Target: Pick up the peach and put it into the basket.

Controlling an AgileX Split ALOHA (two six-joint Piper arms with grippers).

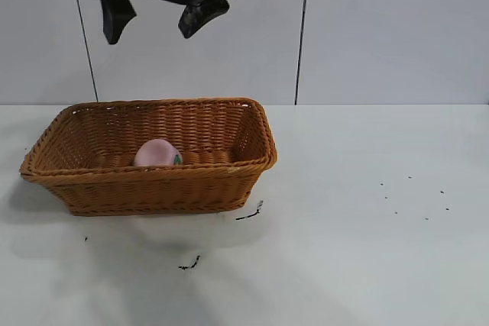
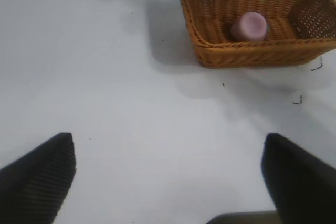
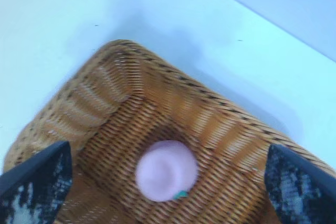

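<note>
Above the basket, right gripper spread, peach inside

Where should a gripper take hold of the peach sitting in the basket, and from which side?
Probably from straight above, closing on the round sides of the peach. It lies on the floor of the basket, whose raised walls block a sideways approach. The open right gripper hangs over it.

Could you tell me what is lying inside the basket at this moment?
Only the peach lies inside the basket, on its woven floor. The near wall hides the peach's underside in the exterior view. The right gripper hangs above, fingers open and empty.
</note>
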